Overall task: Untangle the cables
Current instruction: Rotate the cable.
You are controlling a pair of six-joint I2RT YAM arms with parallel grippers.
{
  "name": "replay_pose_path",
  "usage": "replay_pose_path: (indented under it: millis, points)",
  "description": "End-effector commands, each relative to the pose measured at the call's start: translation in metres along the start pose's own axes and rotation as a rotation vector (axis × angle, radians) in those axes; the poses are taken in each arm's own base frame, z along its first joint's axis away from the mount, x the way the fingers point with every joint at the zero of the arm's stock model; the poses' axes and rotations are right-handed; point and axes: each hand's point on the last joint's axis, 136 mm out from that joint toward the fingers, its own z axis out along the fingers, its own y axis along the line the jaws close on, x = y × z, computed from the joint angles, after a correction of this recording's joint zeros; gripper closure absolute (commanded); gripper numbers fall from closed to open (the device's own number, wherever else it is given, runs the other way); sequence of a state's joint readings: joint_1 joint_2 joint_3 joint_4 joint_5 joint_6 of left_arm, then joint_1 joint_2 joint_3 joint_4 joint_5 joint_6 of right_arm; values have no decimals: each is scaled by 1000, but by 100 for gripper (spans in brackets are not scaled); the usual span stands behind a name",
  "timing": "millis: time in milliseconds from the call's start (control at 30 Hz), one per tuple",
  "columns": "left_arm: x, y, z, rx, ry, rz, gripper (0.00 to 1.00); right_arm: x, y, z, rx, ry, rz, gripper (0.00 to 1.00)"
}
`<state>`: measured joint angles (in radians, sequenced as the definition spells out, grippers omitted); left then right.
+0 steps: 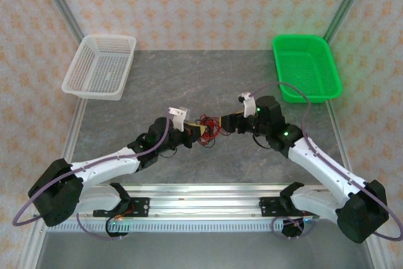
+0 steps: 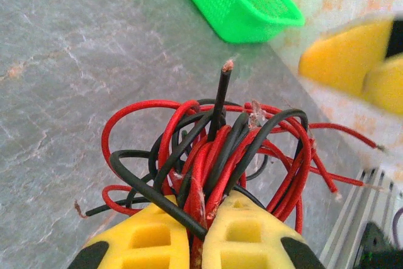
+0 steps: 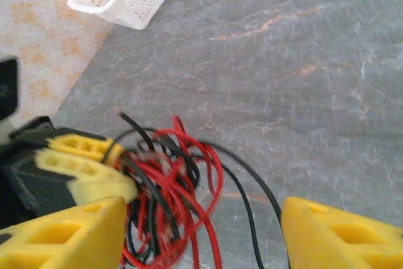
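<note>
Top external view: the cables [image 1: 208, 128] form a small red-and-black knot near the middle of the grey tabletop [image 1: 189, 80], between the two arms' tips. The left tool [image 1: 199, 132] meets the knot from the left and the right tool [image 1: 222, 123] from the right. At this size, single wires cannot be told apart, nor how either tool's jaws stand. A white basket [image 1: 101, 65] stands at the far left of the tabletop and a green basket [image 1: 306, 67] at the far right, both well apart from the knot.

Left wrist view: the left tool [image 2: 198, 234] has its yellow fingers pressed together on the base of the bundle [image 2: 214, 149], with red and black strands pinched in the seam between them. One black wire stands up from the bundle with a bare tip. The fingers are cut off by the lower edge. The right tool's yellow fingers [image 2: 352, 55] show as a blur at the upper right.

Right wrist view: the right tool [image 3: 201, 237] is spread wide and grips nothing; its fingers are cut off at the lower corners. The tangle [image 3: 170, 187] lies just beside its left-hand finger; whether they touch I cannot tell. The left tool's closed fingers [image 3: 85, 162] hold the tangle from the left.
</note>
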<state>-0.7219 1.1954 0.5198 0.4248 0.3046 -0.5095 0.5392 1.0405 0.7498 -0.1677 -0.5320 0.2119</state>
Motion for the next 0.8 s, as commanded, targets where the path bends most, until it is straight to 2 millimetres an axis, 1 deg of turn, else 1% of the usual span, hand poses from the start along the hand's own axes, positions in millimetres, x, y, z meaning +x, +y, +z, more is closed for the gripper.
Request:
replay_pose_path:
  millis: [0, 33, 133, 267, 367, 467, 633, 767]
  points:
    - [-44, -22, -10, 56, -176, -88, 100, -13, -4, -3, 32, -88, 191, 30]
    - [-47, -23, -10, 53, -188, -98, 100, -11, -6, -3, 44, -90, 231, 28]
    - [-51, -21, -10, 37, -208, -120, 100, -7, -10, -2, 56, -107, 333, 27]
    - [-51, -22, -11, 52, -221, -143, 100, -8, -7, 3, 25, -127, 392, 31]
    - [-53, -25, -13, 64, -229, -150, 100, -8, -5, 9, 17, -122, 398, 35]
    - [-55, -24, -15, 60, -238, -156, 100, -8, 3, 15, -13, -102, 388, 38]
    - [-56, -19, -16, 35, -252, -169, 100, -9, 27, 17, -91, -88, 332, 38]
    - [-59, -21, -18, 47, -265, -183, 100, -5, 28, 19, -96, -86, 325, 38]
